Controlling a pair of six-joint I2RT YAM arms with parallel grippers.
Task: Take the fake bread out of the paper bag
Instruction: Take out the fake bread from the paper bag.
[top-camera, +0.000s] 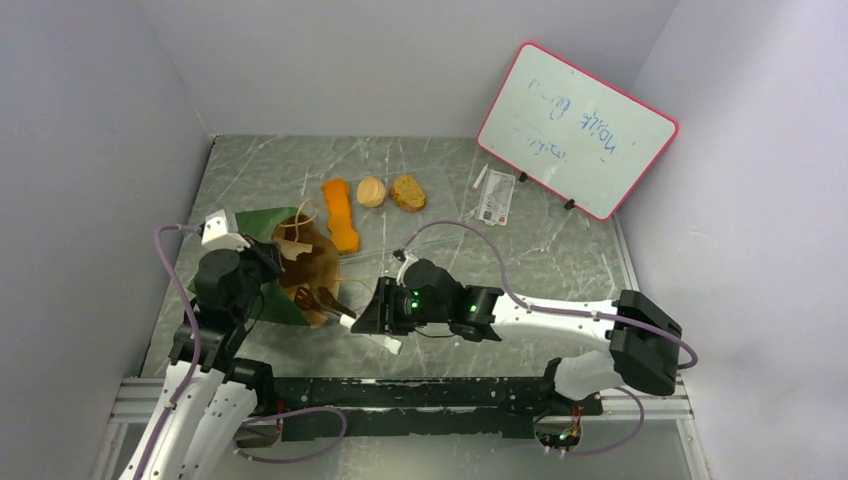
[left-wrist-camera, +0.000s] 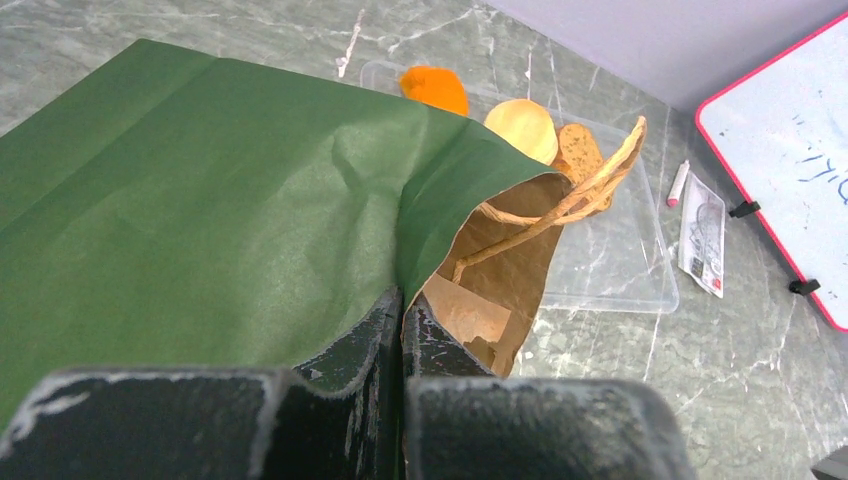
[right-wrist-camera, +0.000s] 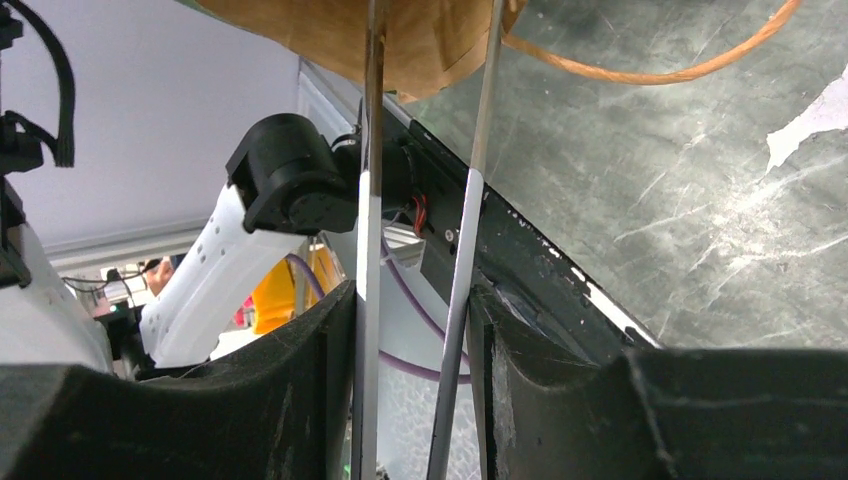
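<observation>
The paper bag (top-camera: 300, 262) lies on its side, green outside and brown inside, with its mouth towards the right. My left gripper (top-camera: 268, 258) is shut on the bag's upper edge (left-wrist-camera: 405, 290), with the green side left of the fingers. My right gripper (top-camera: 368, 318) is part open around a pair of metal tongs (right-wrist-camera: 368, 200), whose dark tips (top-camera: 312, 298) sit at the bag's mouth. I cannot tell whether the tips hold anything. An orange loaf (top-camera: 341, 214), a round bun (top-camera: 371, 191) and a brown slice (top-camera: 407, 192) lie beyond the bag.
The three bread pieces rest on a clear flat tray (left-wrist-camera: 620, 260). A pink-framed whiteboard (top-camera: 575, 128) leans at the back right, with a printed card (top-camera: 496, 195) and a marker (top-camera: 479, 178) in front of it. Walls close in left and right.
</observation>
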